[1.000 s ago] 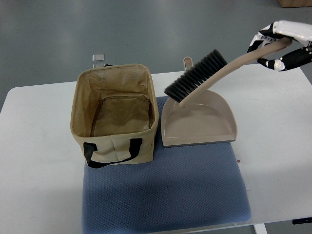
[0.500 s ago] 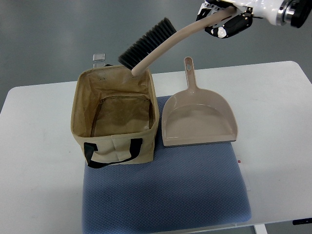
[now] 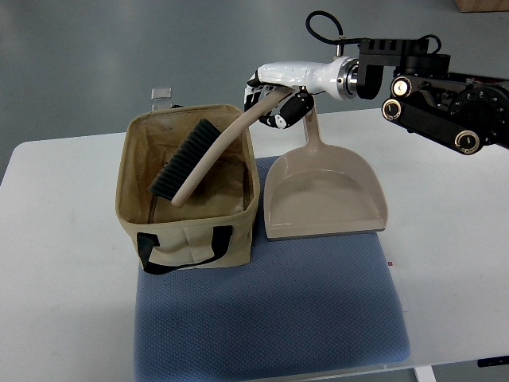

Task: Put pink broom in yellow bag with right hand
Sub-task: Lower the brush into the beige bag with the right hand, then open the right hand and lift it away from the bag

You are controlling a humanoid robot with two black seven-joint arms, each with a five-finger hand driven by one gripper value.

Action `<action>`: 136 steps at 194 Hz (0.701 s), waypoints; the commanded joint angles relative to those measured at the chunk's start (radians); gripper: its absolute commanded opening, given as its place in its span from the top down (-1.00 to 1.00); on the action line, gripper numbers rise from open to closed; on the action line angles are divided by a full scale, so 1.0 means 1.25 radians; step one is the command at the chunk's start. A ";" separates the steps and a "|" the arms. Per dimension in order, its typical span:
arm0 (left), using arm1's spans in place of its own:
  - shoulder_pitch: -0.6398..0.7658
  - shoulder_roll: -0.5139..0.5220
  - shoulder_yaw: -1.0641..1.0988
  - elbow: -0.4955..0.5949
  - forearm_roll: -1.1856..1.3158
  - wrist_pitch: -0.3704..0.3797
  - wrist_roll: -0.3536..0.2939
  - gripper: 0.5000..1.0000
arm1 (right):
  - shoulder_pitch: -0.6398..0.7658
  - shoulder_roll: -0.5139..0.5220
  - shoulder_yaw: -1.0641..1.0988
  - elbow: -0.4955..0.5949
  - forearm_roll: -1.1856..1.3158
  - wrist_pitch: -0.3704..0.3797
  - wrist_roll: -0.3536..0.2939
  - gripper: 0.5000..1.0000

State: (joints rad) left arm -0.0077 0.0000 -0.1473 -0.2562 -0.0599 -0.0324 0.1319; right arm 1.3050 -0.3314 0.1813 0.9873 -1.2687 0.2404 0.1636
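Bench (image 3: 64, 318) carries the yellow bag (image 3: 187, 187); its soft rim could snag the pink broom (image 3: 203, 159), whose bristle end sits inside, tipping it, if the right hand (image 3: 274, 99), clamped on the handle, lets go early.

No text, label, brand, number or sign can be read anywhere.

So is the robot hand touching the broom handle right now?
Touching. The top view shows the right robot hand with its fingers wrapped around the broom handle's end, brush head inside the bag.
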 commanded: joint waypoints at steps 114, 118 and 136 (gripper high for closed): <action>0.000 0.000 -0.001 0.002 -0.001 0.000 0.000 -1.00 | 0.069 -0.052 0.244 -0.002 0.098 0.000 -0.001 -0.73; 0.000 0.000 -0.001 0.001 -0.001 0.000 0.000 -1.00 | 0.065 -0.058 0.272 -0.003 0.119 -0.002 -0.001 -0.73; 0.000 0.000 -0.001 0.001 -0.001 0.000 0.000 -1.00 | 0.025 -0.082 0.386 -0.016 0.234 -0.017 0.000 -0.73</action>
State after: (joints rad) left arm -0.0076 0.0000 -0.1489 -0.2528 -0.0615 -0.0321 0.1319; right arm 1.3859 -0.4026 0.5071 0.9835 -1.1208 0.2385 0.1637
